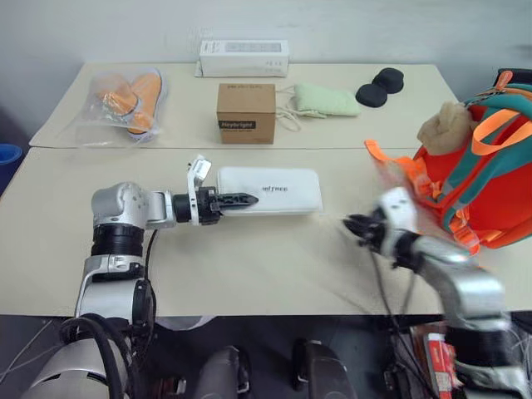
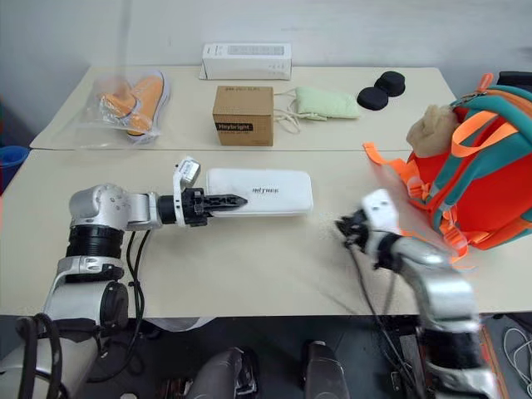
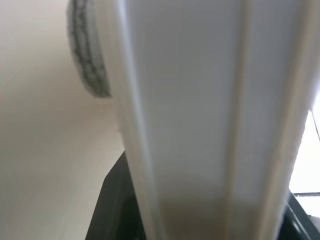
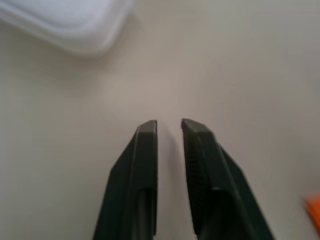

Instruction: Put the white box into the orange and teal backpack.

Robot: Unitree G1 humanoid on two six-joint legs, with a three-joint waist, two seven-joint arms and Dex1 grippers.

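One flat white rounded-corner case (image 1: 270,190) lies mid-worktop, and my left gripper (image 1: 235,199) is clamped on its near-left end. My right gripper (image 4: 169,131) hangs over bare beige worktop (image 1: 249,266), fingers a small gap apart, holding nothing. The risk I see: gripped at one end, the long case could sag or twist loose. The orange and teal backpack (image 1: 490,174) sits at the right edge, well apart, with open surface between; I can't tell whether its mouth is open.

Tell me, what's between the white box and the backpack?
Mostly bare table, seen from the head views. Only the right gripper hovers between the white box and backpack.
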